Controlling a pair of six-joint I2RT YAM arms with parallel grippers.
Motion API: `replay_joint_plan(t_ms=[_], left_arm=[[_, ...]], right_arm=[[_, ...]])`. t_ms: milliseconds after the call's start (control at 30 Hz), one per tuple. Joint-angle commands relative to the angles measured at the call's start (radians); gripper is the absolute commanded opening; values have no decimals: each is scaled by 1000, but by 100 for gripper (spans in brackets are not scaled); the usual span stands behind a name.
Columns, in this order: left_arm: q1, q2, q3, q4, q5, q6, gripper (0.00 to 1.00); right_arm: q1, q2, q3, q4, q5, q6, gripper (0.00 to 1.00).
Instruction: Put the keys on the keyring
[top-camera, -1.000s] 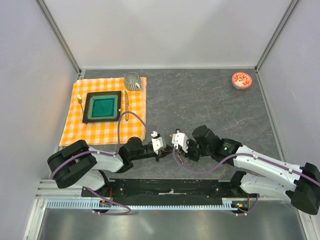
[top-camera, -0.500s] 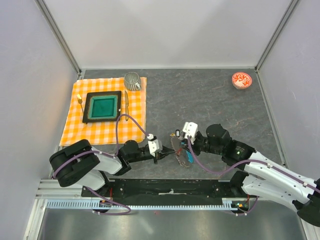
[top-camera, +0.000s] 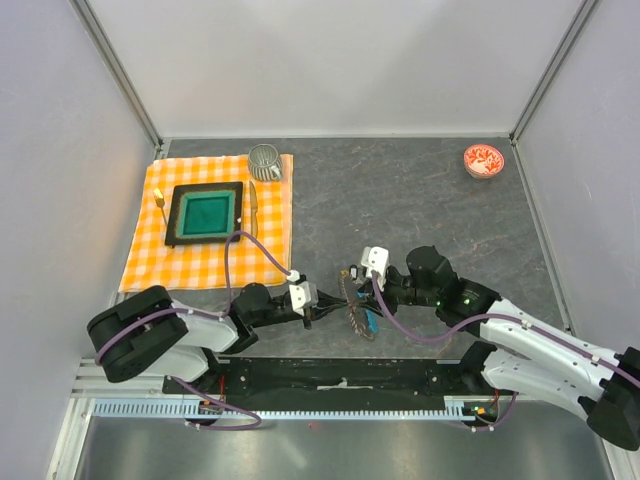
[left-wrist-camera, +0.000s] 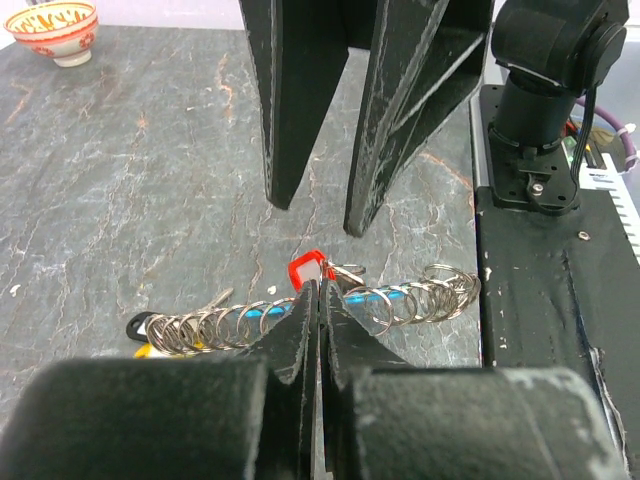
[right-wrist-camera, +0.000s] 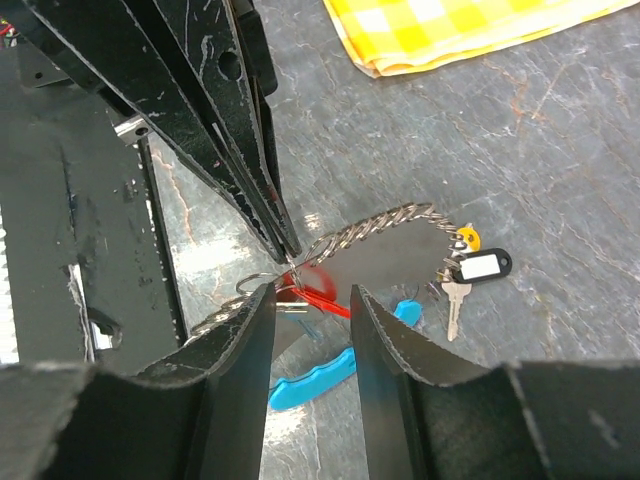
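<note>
The keyring (top-camera: 354, 306) is a chain of silvery rings with a curved blue tag (right-wrist-camera: 315, 378), held up above the grey table near the front edge. It also shows in the left wrist view (left-wrist-camera: 220, 325). Keys hang on it: one with a red tag (right-wrist-camera: 322, 292) and, at the far end, a yellow one (right-wrist-camera: 468, 238), a black-and-white tagged one (right-wrist-camera: 478, 265) and a bare silver one (right-wrist-camera: 452, 305). My left gripper (left-wrist-camera: 322, 290) is shut, pinching a ring beside the red tag (left-wrist-camera: 308, 270). My right gripper (right-wrist-camera: 312, 300) is open, its jaws either side of the red tag just above it.
An orange checked cloth (top-camera: 270, 240) at the back left holds a black tray (top-camera: 172, 215), a metal mug (top-camera: 265, 160) and yellow-handled cutlery (top-camera: 253, 205). A red-patterned bowl (top-camera: 484, 160) sits at the back right. The black base rail (top-camera: 340, 375) runs in front of the keyring.
My left gripper has barely moved. My right gripper has risen a little and opened, and the keyring now hangs between them.
</note>
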Motion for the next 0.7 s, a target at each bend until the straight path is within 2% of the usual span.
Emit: replay_joint_plan(t_ms=[0,367,667], left_arm=[[-3,-39,-5,171,30,2,2],[-3,-89,-13,156,50,4,2],[-3,-94,-18,174,57,-5,2]], right_arm=[[-3,25,12,43,-63,-15,44],[-5,37,6,69,-60,-20,42],[-8,45,-2,89,-126,-26,39]])
